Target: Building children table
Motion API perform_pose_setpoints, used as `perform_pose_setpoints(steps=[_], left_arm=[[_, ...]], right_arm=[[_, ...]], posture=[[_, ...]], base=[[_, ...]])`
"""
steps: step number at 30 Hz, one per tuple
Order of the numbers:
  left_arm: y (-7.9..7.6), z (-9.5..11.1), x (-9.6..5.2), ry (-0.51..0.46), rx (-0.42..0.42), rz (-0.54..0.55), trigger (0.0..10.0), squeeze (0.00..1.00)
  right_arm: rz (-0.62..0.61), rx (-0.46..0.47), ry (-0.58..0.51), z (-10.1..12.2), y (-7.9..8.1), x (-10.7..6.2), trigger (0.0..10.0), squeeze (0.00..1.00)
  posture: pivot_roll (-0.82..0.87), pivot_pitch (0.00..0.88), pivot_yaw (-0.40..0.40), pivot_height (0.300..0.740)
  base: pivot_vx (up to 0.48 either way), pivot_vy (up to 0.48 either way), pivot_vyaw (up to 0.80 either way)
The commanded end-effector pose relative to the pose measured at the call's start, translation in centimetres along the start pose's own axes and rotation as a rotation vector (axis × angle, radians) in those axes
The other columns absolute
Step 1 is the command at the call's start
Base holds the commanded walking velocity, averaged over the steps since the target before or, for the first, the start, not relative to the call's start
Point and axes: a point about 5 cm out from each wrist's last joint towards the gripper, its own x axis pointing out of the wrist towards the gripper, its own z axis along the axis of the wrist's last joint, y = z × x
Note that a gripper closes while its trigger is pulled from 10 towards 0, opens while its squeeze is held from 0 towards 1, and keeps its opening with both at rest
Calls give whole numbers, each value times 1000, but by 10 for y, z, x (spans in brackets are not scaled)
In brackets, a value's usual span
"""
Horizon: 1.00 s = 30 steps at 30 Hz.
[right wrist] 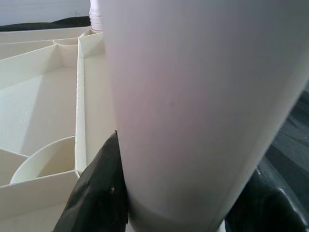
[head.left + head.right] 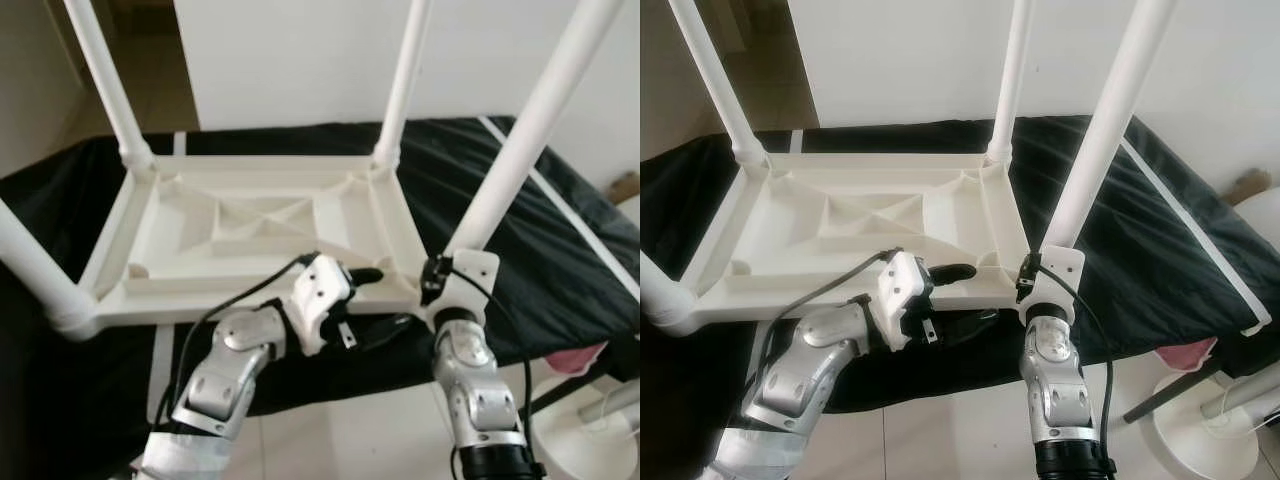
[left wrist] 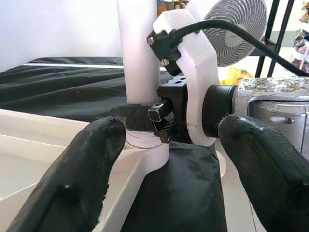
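Observation:
A white plastic children's table (image 2: 250, 215) lies upside down on a black cloth (image 2: 560, 230), with several legs standing up from its corners. My right gripper (image 2: 1045, 262) is shut on the near right leg (image 2: 520, 150) at its base, just above the corner socket. In the right wrist view that leg (image 1: 193, 96) sits between the black fingers (image 1: 99, 193). My left gripper (image 2: 375, 300) is open at the table's near rim, left of that corner. One of its fingers lies over the rim and the other below it, and in the left wrist view the fingers (image 3: 91, 159) frame the right wrist.
The other legs stand at the far left (image 2: 105, 70), far right (image 2: 405, 70) and near left (image 2: 35, 270). A white fan (image 3: 241, 29) stands to the right, its round base (image 2: 585, 440) on the tiled floor. A white wall is behind.

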Motion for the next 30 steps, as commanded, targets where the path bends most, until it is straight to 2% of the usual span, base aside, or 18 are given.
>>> perform_pose_setpoints(steps=[1,7,8,13,14,15,19,21,25,30], left_arm=[[3,1,0,4,1,54,10000,0],[3,1,0,4,4,52,10000,0],[3,2,0,4,3,53,10000,0],[2,1,0,5,2,49,10000,0],[2,1,0,5,2,47,10000,0],[2,1,0,5,2,47,10000,0],[3,2,0,4,5,44,10000,0],[3,2,1,4,6,44,10000,0],[3,3,1,-2,10,40,10000,0],[3,3,1,-3,12,38,10000,0]], right_arm=[[-45,26,75,-17,-10,-4,10000,1000],[3,33,42,-11,-11,-2,10000,1000],[55,32,18,-7,-13,0,10000,1000],[114,15,-3,-3,-19,2,10000,1000],[162,1,-16,-1,-21,4,10000,0],[162,1,-16,-1,-21,4,10000,0],[325,-52,-55,5,-28,9,10000,0],[349,-66,-63,7,-29,10,10000,0],[561,-175,-83,14,-36,16,10000,0],[655,-199,-77,16,-37,17,10000,0]], posture=[[-20,45,-52,740],[-19,43,-51,740],[-19,41,-50,740],[-19,37,-50,740],[-19,34,-50,740],[-19,34,-50,740],[-18,27,-52,740],[-18,27,-52,740],[-17,17,-51,740],[-15,13,-50,740]], base=[[0,0,0],[0,0,0],[0,0,0],[0,0,0],[0,0,0],[0,0,0],[0,0,0],[0,0,0],[0,0,0],[0,0,0]])
